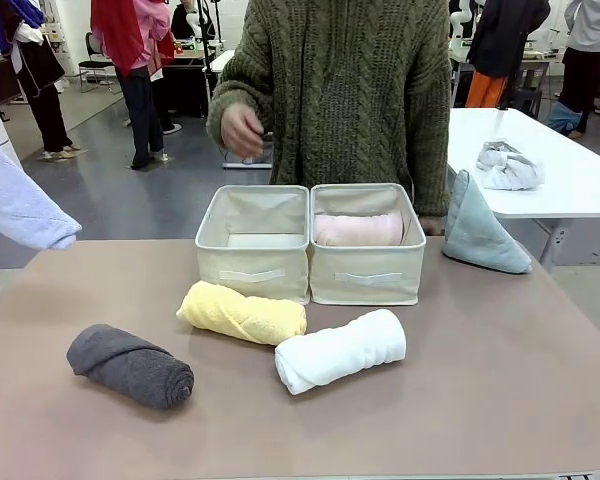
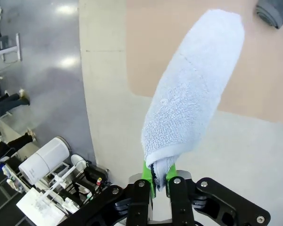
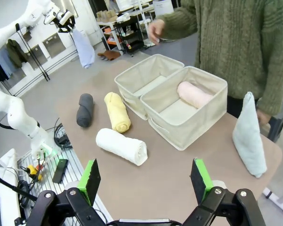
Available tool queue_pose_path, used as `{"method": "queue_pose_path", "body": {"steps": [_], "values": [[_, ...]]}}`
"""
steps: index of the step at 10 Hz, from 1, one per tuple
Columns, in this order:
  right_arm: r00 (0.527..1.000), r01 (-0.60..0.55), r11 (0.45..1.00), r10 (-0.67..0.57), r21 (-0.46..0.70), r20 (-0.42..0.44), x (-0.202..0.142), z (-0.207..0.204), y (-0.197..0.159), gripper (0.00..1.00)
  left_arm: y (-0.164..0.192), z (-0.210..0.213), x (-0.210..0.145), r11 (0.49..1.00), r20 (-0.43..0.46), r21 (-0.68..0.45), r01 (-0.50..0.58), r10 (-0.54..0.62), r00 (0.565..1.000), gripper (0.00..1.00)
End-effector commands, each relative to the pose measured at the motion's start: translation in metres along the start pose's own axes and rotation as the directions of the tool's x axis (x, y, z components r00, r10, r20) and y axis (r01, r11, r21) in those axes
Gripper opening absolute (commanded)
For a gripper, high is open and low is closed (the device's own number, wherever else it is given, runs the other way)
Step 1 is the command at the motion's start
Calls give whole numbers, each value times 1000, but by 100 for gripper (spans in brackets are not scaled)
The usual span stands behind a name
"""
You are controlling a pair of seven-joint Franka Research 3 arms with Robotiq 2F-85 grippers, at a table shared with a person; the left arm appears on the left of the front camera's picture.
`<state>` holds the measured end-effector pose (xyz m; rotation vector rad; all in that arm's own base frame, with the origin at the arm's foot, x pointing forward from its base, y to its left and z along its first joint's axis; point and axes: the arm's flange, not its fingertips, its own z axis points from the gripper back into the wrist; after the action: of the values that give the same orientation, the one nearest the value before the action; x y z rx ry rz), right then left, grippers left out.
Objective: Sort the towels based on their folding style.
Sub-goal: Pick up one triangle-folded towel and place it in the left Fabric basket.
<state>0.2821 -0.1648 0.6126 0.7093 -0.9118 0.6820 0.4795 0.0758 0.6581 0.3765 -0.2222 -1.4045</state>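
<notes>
In the front view, a light blue terry towel (image 1: 20, 205) hung in the air at the left edge, well above the brown table (image 1: 500, 400). On the table lay a dark grey rolled towel (image 1: 130, 365), a yellow rolled towel (image 1: 242, 313) and a white rolled towel (image 1: 340, 350). Behind them stood two cream fabric bins. The left bin (image 1: 252, 275) held no towel, and the right bin (image 1: 368, 278) held a pale pink rolled towel (image 1: 358, 229). A pale grey-green cone-folded towel (image 1: 480, 235) stood at the far right edge.

In the left wrist view, the left gripper (image 2: 159, 181) pinched one end of the light blue terry towel (image 2: 193, 89) between its green pads. The rest of the towel hung beyond the fingers, its far end over the brown table.

In the right wrist view, the right gripper (image 3: 146, 181) was spread wide and held nothing, above the near table edge. The white rolled towel (image 3: 122, 146) lay closest to it.

The step in hand looked like carrying the blue towel to the left bin, since a roll already lay in the right one. To do it well, the arm should hold its pinch firm and travel high enough for the dangling end to clear the yellow roll and the bin rim. It should lower the towel until it rests inside before the fingers part.
</notes>
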Motion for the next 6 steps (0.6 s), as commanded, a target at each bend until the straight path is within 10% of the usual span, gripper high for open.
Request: {"method": "queue_pose_path", "body": {"steps": [1,6], "values": [[1000,-13,1000,13,13,23,1,0,0,100,12,4,4,998,-21,-44,40,-41,999,0],[1000,-13,1000,13,13,23,1,0,0,100,-27,83,65,988,101,-141,64,-50,994,12]]}}
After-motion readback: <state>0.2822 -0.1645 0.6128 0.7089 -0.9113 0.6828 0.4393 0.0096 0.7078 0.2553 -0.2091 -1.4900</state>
